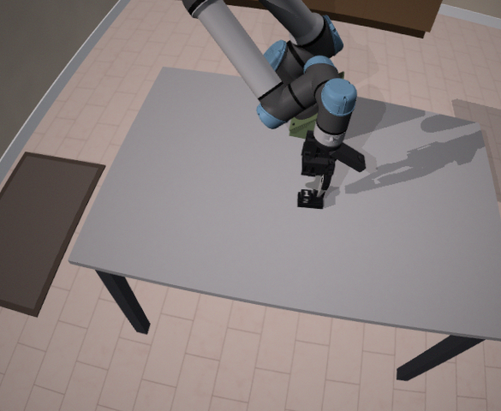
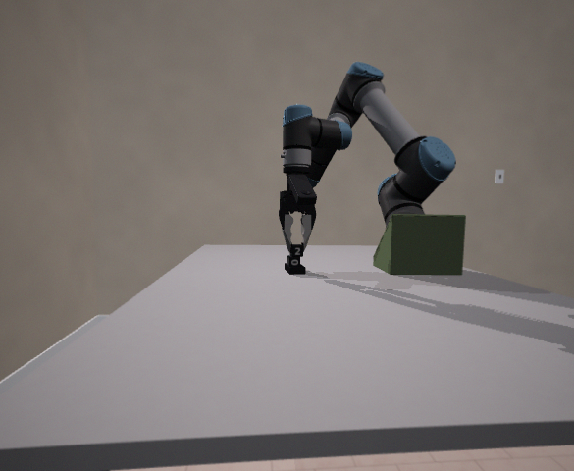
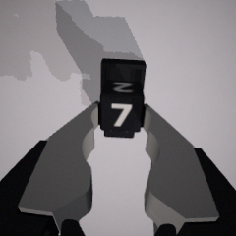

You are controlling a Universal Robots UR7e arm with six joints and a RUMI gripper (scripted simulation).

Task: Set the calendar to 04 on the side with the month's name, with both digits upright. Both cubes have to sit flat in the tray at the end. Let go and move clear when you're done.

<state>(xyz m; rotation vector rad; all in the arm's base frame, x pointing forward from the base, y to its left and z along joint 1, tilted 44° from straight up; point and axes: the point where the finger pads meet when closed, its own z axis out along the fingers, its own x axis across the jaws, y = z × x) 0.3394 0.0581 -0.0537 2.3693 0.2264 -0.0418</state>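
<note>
My gripper [image 2: 296,251] points straight down and is shut on a small black number cube [image 3: 121,100]. In the wrist view the cube shows a white 7 towards the camera and a 2 on the face beyond it. In the exterior view the held cube [image 2: 296,250] shows a 2. It hangs directly over the black calendar tray with the other cube [image 2: 294,264], which shows a 0. I cannot tell whether they touch. In the top view the tray and cube [image 1: 309,199] stand mid-table with white digits showing. The fingers [image 1: 320,186] come down at its right side and hide the held cube.
A green block [image 2: 421,243] carries the arm's base at the back of the grey table. A dark mat [image 1: 24,229] lies on the floor to the left of the table.
</note>
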